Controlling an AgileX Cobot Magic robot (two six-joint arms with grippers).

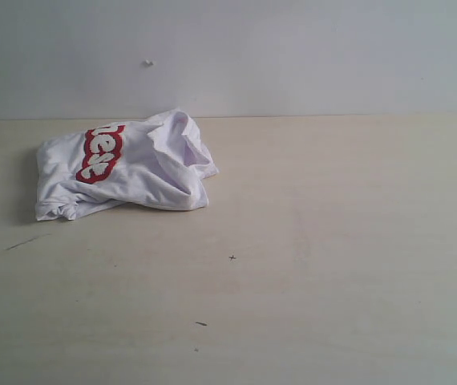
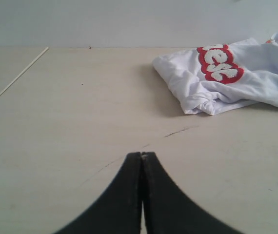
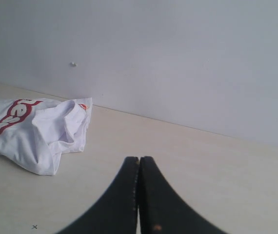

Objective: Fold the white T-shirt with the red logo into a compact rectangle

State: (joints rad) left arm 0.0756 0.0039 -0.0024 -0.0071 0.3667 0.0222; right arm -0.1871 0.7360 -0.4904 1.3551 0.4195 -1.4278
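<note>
Exterior view takes in a wide, pale wood-grain worktop [image 1: 317, 265] that runs back to a plain, light grey-white wall [image 1: 293, 56]. The two meet in a straight line across the upper part of the scene. A small pale nub [image 1: 148, 62] sits on the wall above the cloth.

The white T-shirt [image 1: 128, 172] lies bunched in a wrinkled heap at the far left of the worktop, up against the wall, with a soft shadow along its left side. The red logo [image 1: 100, 153] faces up on the left half of the heap. Only some of its puffy white letters show, and the rest is folded out of sight.

The surface carries a few marks: a thin dark scratch [image 1: 24, 241] in front of the shirt, a tiny cross [image 1: 232, 257] near the middle, and a dark fleck [image 1: 201, 324] nearer the camera.

In the left wrist view the left jaws are together, black tips touching, over bare worktop and well apart from the shirt. A thin pale strip [image 2: 17, 77] runs slantwise across the surface on the side away from the cloth. In the right wrist view the right jaws are likewise pressed together and hold nothing, with the shirt well apart from them. A small orange neck tag [image 3: 83, 106] peeps out at the heap's edge nearest the wall.
</note>
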